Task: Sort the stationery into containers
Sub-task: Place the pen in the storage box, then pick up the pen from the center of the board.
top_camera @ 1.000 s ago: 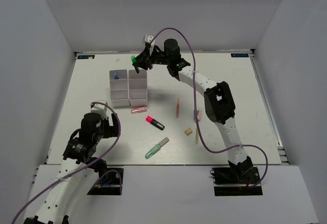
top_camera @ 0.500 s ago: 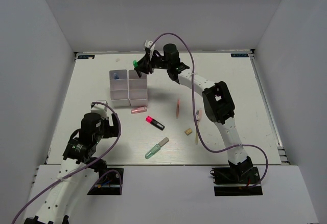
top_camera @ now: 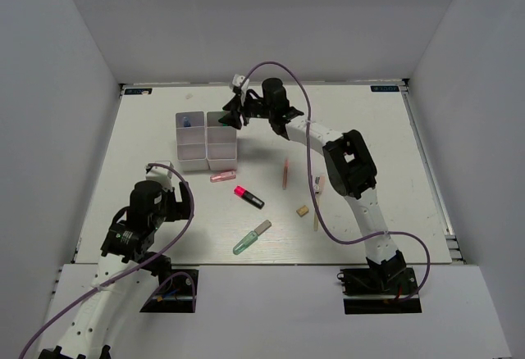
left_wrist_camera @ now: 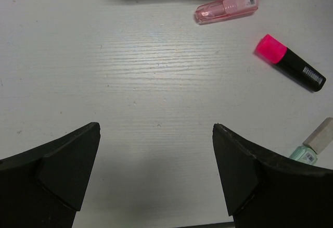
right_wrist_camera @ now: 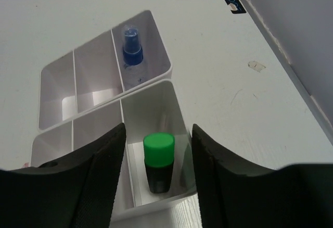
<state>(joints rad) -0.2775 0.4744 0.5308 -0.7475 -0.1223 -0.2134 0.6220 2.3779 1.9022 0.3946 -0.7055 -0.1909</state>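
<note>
Two white three-compartment containers stand side by side, the left tray (top_camera: 179, 152) (right_wrist_camera: 157, 36) and the right tray (top_camera: 236, 152) (right_wrist_camera: 178, 111). A blue marker (top_camera: 188, 120) (right_wrist_camera: 132, 55) stands in the left tray's far compartment. A green-black marker (right_wrist_camera: 158, 160) stands upright in the right tray's far compartment. My right gripper (top_camera: 232, 118) (right_wrist_camera: 158, 131) hovers over it, open, fingers apart from the marker on both sides. My left gripper (top_camera: 162, 169) (left_wrist_camera: 156, 134) is wide open above bare table. Near it lie the pink tube (left_wrist_camera: 226, 8) and the red-black marker (left_wrist_camera: 290, 64).
On the table's middle lie the pink tube (top_camera: 222, 176), red-black marker (top_camera: 248, 197), pale green marker (top_camera: 250, 238) (left_wrist_camera: 309, 147), orange pencil (top_camera: 285, 174), tan eraser (top_camera: 303, 210) and wooden pencil (top_camera: 317, 207). White walls enclose the table on three sides.
My right gripper came down over the right tray and opened. The green-black marker left its fingers and now stands in the far compartment. The left arm stayed still.
</note>
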